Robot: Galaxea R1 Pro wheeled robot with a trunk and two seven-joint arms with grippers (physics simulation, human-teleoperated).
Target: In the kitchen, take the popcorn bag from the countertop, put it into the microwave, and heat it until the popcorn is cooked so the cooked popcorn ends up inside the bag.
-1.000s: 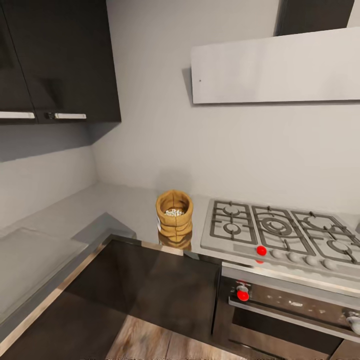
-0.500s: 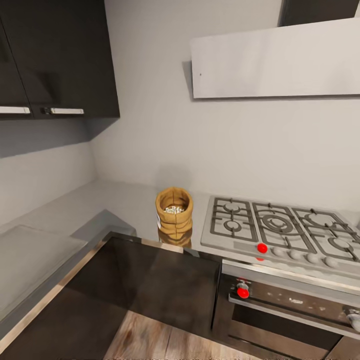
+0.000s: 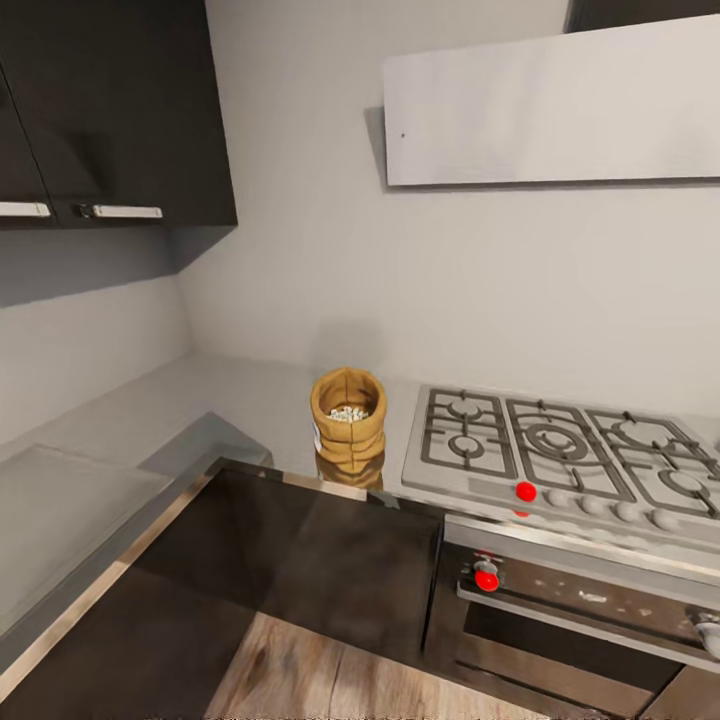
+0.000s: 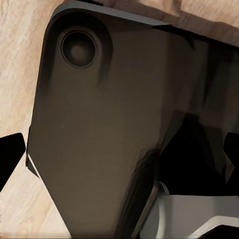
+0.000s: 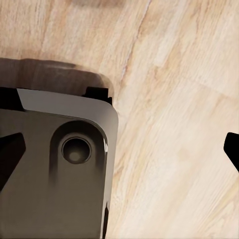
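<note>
Grey brushed-steel bench [image 3: 240,405] runs along the pale kitchen wall and turns a corner toward the left of the head view, with a thin bright metal edge above dark cabinet fronts [image 3: 330,560]. On it, close to the front edge and just beside the left end of the gas hob [image 3: 560,450], stands the popcorn bag [image 3: 347,415]: upright, golden-tan, crumpled in horizontal folds, its mouth rolled open. Tiny pale popcorn [image 3: 348,412] bits lie inside, a little below the rim. A small white patch shows on the bag's left side, too small to read; no other lettering can be made out anywhere.

The hob has dark iron grates and a row of knobs along its front, one of them red [image 3: 526,491]. Below sits a black built-in oven [image 3: 580,620] with a steel handle and another red knob. Above the hob hangs a flat pale extractor hood [image 3: 550,110], and dark wall cabinets [image 3: 120,110] with steel handles fill the upper left. Wood-plank floor [image 3: 330,680] shows at the bottom.

Both wrist views look down at that wooden floor and the robot's dark base [image 4: 99,129]. Black finger tips [image 4: 11,154] of the left hand sit at opposite edges of its picture, so they are spread wide; the right fingers [image 5: 232,147] likewise show at opposite edges, spread and holding nothing.
</note>
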